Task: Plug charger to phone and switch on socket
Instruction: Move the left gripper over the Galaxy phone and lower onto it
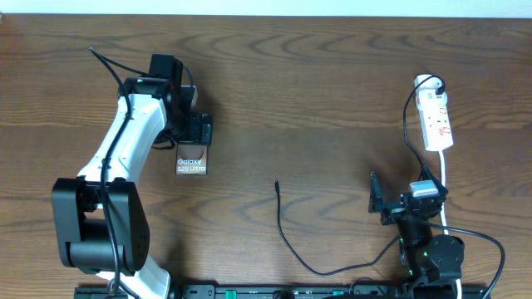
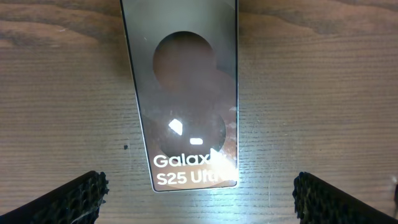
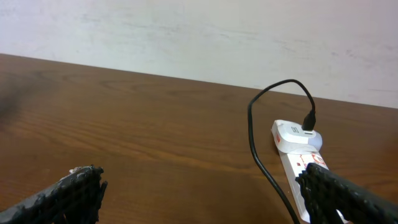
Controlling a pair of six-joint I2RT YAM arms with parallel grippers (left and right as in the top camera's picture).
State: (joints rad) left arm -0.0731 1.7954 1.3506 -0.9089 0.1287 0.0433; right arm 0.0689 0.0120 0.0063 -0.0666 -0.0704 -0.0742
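Note:
The phone [image 1: 191, 158] lies flat on the table at the left, a dark brown slab with white "Galaxy S25 Ultra" lettering; it also fills the left wrist view [image 2: 183, 93]. My left gripper [image 1: 196, 131] hovers over its far end, open and empty, fingers wide apart [image 2: 199, 199]. The charger cable [image 1: 287, 241] runs from the plug in the socket strip past my right gripper to its small black tip [image 1: 277, 184] mid-table. The white socket strip [image 1: 437, 120] lies at the right, with red marks and a black plug [image 3: 309, 121] in it. My right gripper [image 1: 403, 203] is open and empty, near the strip [image 3: 298, 165].
The strip's thick white cord [image 1: 445, 178] runs toward the front past my right arm. A black cable [image 3: 255, 143] loops from the plug down the table. A pale wall [image 3: 199, 31] stands behind the table's far edge.

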